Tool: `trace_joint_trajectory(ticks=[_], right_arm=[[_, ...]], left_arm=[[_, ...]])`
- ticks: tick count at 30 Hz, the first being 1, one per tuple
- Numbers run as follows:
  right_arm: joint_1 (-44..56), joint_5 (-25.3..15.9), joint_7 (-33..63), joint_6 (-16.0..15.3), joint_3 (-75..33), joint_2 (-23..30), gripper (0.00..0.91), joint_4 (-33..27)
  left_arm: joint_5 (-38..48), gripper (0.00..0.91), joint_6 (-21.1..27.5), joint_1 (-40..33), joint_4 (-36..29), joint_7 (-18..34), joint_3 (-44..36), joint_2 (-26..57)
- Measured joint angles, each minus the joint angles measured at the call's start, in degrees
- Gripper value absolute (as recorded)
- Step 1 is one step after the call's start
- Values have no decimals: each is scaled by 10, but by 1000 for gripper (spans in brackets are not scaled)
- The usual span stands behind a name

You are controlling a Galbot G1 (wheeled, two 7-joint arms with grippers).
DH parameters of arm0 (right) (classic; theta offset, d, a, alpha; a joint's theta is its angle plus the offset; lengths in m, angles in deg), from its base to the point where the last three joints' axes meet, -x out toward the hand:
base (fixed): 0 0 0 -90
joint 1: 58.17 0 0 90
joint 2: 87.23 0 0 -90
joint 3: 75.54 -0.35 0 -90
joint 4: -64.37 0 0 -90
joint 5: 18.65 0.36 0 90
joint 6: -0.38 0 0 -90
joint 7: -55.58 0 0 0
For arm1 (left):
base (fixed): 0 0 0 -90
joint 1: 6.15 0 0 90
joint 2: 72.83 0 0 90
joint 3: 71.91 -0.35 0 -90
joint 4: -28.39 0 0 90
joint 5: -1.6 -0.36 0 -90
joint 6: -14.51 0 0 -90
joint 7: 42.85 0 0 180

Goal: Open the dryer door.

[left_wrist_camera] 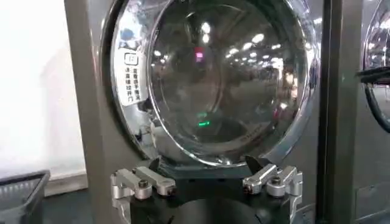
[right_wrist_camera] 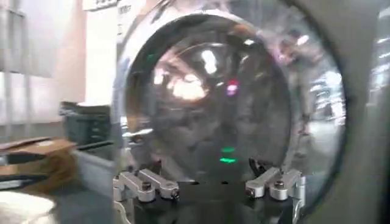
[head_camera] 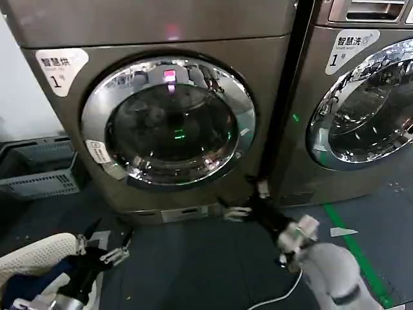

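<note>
The dryer [head_camera: 161, 39] is a bronze front-loader with a round chrome-ringed glass door [head_camera: 169, 123], which is shut flush against its front. My right gripper [head_camera: 246, 199] is open, low by the door's lower right rim and short of touching it. From the right wrist the door [right_wrist_camera: 231, 91] looms close ahead of the spread gripper [right_wrist_camera: 204, 167]. My left gripper [head_camera: 110, 239] hangs open near the floor at the lower left, away from the machine. Its wrist view has the door [left_wrist_camera: 225, 79] farther off beyond the open gripper [left_wrist_camera: 204, 164].
A second machine [head_camera: 361, 103] stands right beside the dryer. A grey plastic crate [head_camera: 39, 168] sits on the floor to the left. A white laundry basket stands under my left arm. Green floor tape [head_camera: 352, 245] and a white cable [head_camera: 277, 297] run near my right arm.
</note>
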Motion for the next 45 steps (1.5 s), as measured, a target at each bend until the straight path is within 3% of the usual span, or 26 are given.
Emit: trace_joint_trajectory(ticks=[15, 18, 21, 31, 45], right_arm=[[-158, 31, 8, 5, 136, 64, 907, -132], [-186, 59, 12, -9, 155, 76, 907, -165], [-208, 62, 12, -9, 171, 85, 907, -190], [-264, 19, 37, 17, 203, 135, 907, -267], [-289, -5, 52, 43, 218, 205, 907, -341]], left_arm=[[-12, 907, 1, 1, 3, 5, -13, -8], [-16, 907, 1, 0, 6, 5, -19, -13], [-20, 907, -2, -3, 13, 5, -23, -13], [-15, 907, -1, -8, 15, 3, -20, -6], [-12, 907, 0, -16, 23, 1, -15, 2]])
